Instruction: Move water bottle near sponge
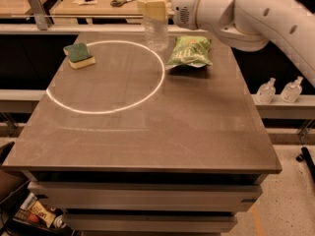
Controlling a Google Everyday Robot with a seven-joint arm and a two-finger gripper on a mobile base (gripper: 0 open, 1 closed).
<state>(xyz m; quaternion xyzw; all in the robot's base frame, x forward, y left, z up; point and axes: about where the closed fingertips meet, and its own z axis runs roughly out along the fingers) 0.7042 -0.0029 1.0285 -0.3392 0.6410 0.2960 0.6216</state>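
Counter (pixel 147 146), near to far. A ring of light (pixel 163 75) spans its far left half. The sponge (pixel 79 55) lies at the ring's far-left edge, and a green snack bag (pixel 189 51) lies to the far right. The tool (pixel 153 9) clamps the water bottle (pixel 156 33) upright at the ring's far-right edge, just left of the bag and well apart from the sponge. The grasp is done; the carry leftward and the release appear to remain.

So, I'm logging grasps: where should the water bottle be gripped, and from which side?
Its upper body, from the side, level: the water bottle is upright, tall and narrow. The gripper, at the table's far edge, clasps it there.
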